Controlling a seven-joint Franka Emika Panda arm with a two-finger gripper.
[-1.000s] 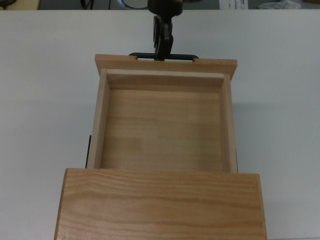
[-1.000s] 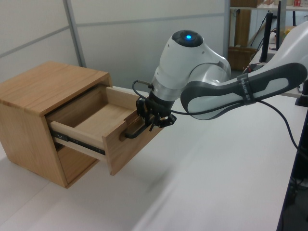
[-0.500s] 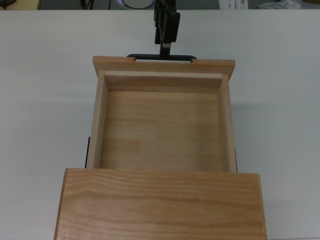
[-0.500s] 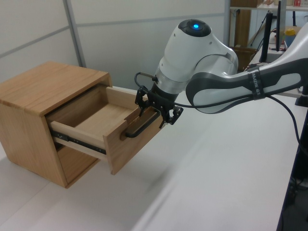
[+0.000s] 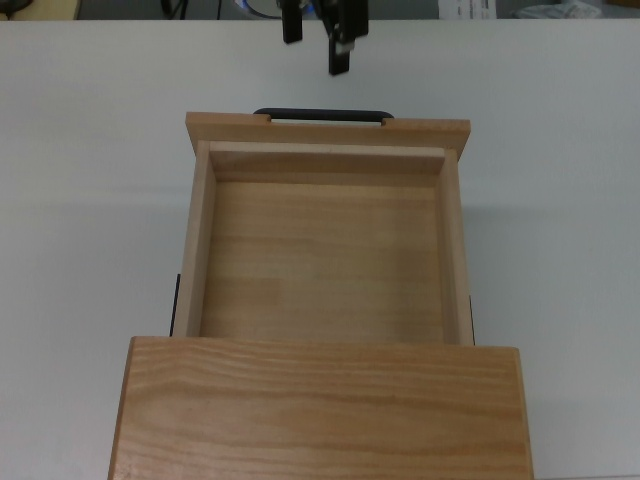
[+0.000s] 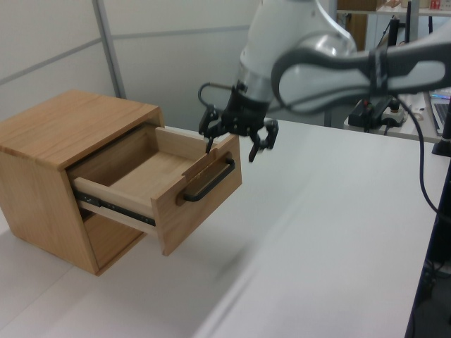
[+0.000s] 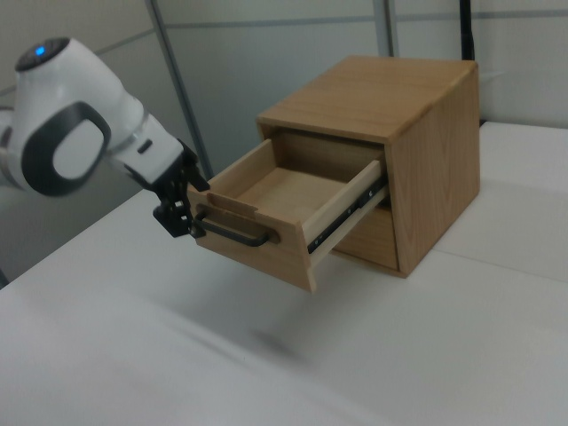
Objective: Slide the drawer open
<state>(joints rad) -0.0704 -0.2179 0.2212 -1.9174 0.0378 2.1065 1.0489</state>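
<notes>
A white table (image 6: 331,232) fills the scene. Behind it stand pale grey wall panels (image 6: 176,56) split by a metal post (image 6: 107,46). At the left view's far right, wooden shelving (image 6: 356,42) and black cables (image 6: 423,176).

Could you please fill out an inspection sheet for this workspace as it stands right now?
Surface: white table, bare around the cabinet.
Job's things: the drawer is pulled well out of the wooden casing; it is empty inside. Its black bar handle is free, with nothing touching it.
Clutter: nothing seen on the table.
Gripper: the gripper is open, above and apart from the handle, holding nothing.
Cables: a black cable hangs along the arm at the left view's right; a short loop sits by the wrist.
Surroundings: grey panel walls behind; shelving and equipment at the left view's far right, too unclear to name.
</notes>
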